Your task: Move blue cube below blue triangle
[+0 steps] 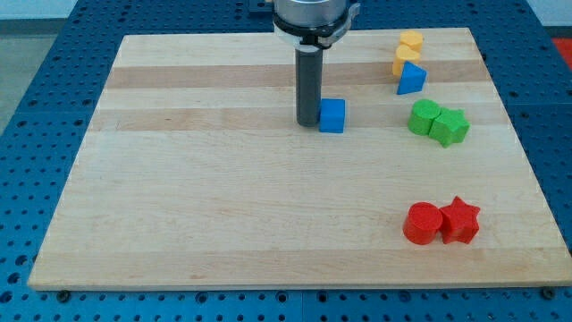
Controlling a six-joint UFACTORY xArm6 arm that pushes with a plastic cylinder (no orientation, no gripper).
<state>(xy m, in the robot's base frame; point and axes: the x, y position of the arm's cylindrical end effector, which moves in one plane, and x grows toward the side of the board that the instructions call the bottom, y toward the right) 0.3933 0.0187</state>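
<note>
One blue cube [332, 115] sits on the wooden board [223, 215], upper centre, touching or just beside my tip [308, 122] on the tip's right side in the view. There are no jaws; the arm ends in a plain rod. One blue triangle [411, 80] lies well to the view's right, slightly higher. Two yellow blocks [409, 51] stack just above it. Two green blocks [438, 122] touch below it. One red cylinder [422, 223] and one red star [460, 220] touch at lower right.
</note>
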